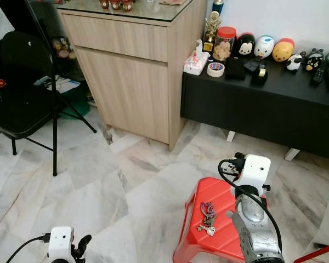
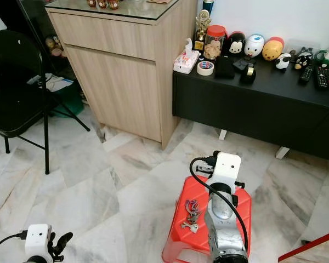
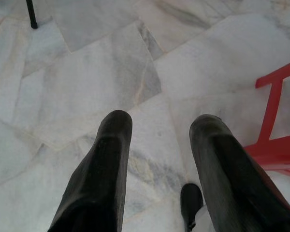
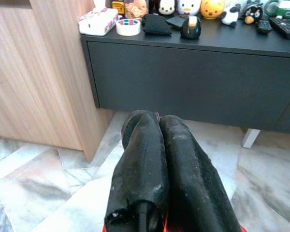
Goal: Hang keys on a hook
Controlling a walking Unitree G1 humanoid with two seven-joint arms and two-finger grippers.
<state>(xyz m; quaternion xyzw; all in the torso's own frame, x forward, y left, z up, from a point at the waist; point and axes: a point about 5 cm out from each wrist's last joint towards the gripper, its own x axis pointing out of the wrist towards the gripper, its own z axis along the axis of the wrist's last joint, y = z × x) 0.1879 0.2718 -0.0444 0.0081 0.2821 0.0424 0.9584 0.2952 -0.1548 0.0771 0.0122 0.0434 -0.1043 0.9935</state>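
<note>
A bunch of keys point(image 1: 208, 216) with a reddish ring lies on top of a red plastic stool point(image 1: 189, 235) on the marble floor. My right arm point(image 1: 255, 219) reaches over the stool's right side, just right of the keys and above them. In the right wrist view my right gripper point(image 4: 159, 121) is shut, its two black fingers point(image 4: 140, 159) pressed together with nothing between them, pointing toward the black bench. My left gripper point(image 3: 159, 125) hangs low at the left over bare floor, open, with the stool's edge point(image 3: 275, 145) beside it.
A light wooden cabinet point(image 1: 137, 71) stands ahead. To its right a low black bench point(image 1: 263, 109) carries a tape roll point(image 1: 215, 69), a tissue box, jars, toy figures and remotes. A black folding chair point(image 1: 22, 98) stands at the left.
</note>
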